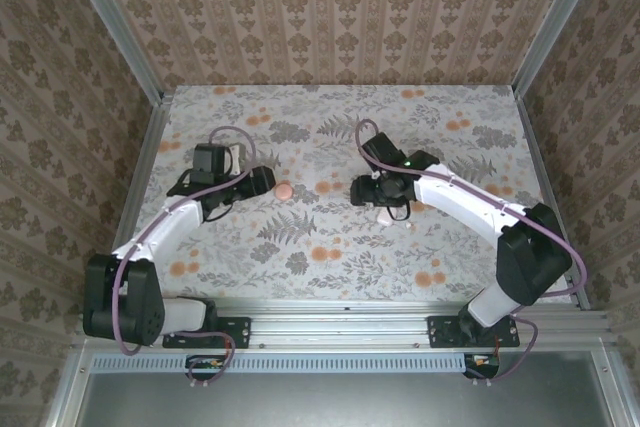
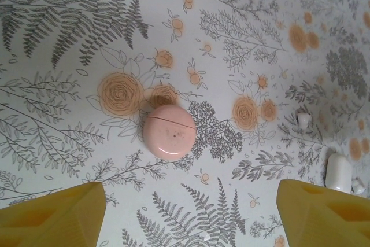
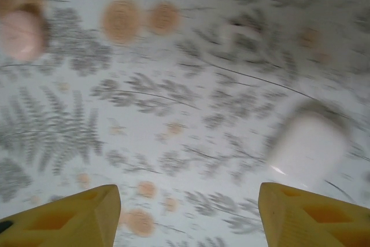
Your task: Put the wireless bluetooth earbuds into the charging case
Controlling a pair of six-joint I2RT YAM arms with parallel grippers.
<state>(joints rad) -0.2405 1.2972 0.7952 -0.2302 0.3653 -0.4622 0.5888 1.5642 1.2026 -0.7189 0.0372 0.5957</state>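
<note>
The white charging case [image 2: 339, 173] lies on the floral table at the right edge of the left wrist view. One tiny whitish earbud [image 2: 303, 120] sits up-left of it and another [image 2: 358, 186] touches its lower right. From above, the case [image 1: 388, 215] shows under the right forearm. My right gripper [image 3: 188, 201] is open, and the blurred case [image 3: 309, 148] is just beyond its right finger [image 3: 315, 218]. My left gripper [image 2: 191, 198] is open and holds nothing, with its fingers [image 2: 52, 215] wide apart. From above, the left gripper [image 1: 266, 183] and right gripper [image 1: 362, 190] face each other.
A round pinkish-orange disc [image 2: 169, 132] lies ahead of the left gripper, and from above the disc [image 1: 284, 190] sits between the two grippers. Patterned walls with metal posts [image 1: 135, 57] enclose the table on three sides. The right wrist view is motion-blurred.
</note>
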